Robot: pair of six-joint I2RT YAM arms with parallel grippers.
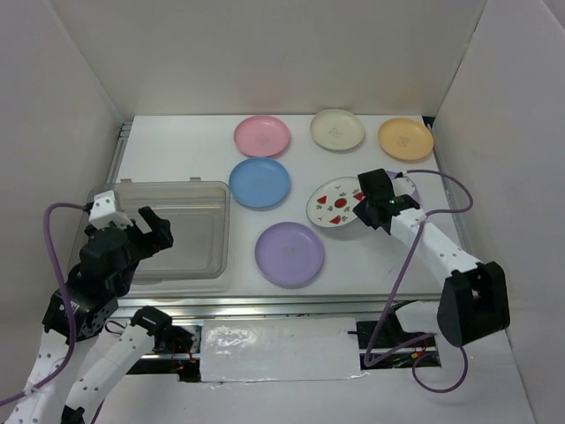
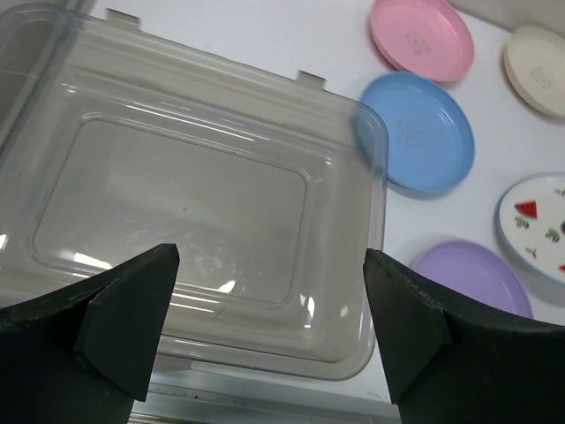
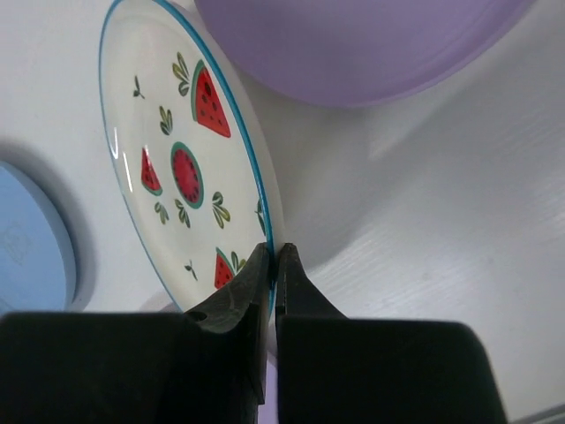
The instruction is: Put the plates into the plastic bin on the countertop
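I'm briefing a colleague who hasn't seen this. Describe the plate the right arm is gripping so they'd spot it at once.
Above the white countertop, right of centre, the patterned plate is beside the blue plate, its rim pinched by the right gripper. Alone among plain neighbours, it is white, blue-edged, with red watermelon slices.

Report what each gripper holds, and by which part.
The right gripper pinches the white fruit-patterned plate by its rim. The left gripper is open and holds nothing.
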